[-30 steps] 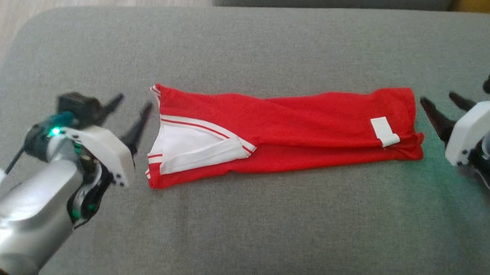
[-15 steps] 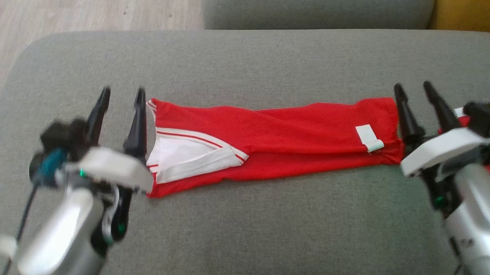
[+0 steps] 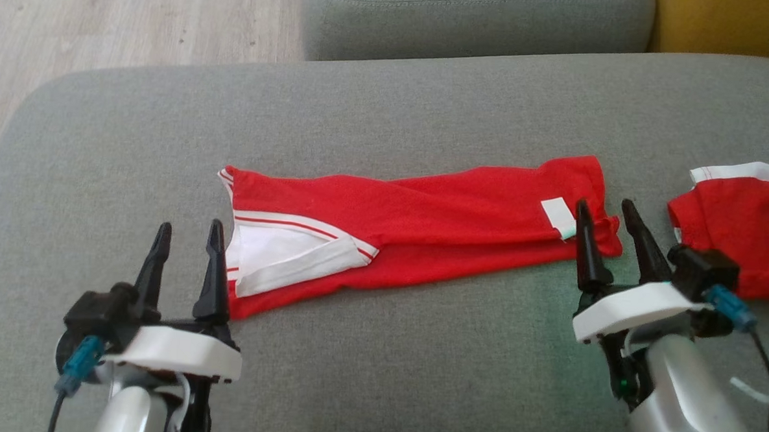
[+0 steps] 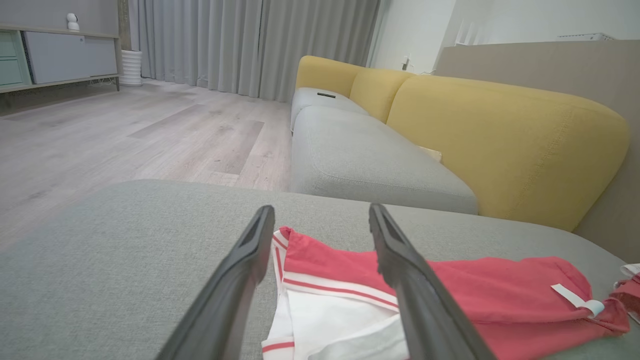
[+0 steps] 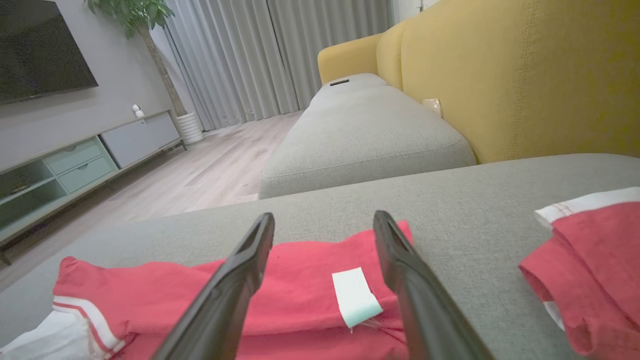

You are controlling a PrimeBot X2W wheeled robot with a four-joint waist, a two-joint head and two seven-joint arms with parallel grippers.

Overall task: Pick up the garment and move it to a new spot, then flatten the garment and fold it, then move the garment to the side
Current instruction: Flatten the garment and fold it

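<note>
Lengthwise across a grey sofa cushion (image 3: pixel 389 112) lies the red garment (image 3: pixel 436 212), folded into a long strip w/ white trim at its left end (a white tag (image 3: pixel 556 217) sits near the right end). Left pincer (image 3: pixel 189 225) hovers just beside the left end, jaws wide, holding nothing. Right pincer (image 3: pixel 604 204) is at the right end, also wide & empty. Another red cloth (image 3: pixel 734 225) lies further right.

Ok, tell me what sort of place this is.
Likely a living room: a yellow-backed sofa, a wall TV above a low cabinet, and long curtains.
</note>
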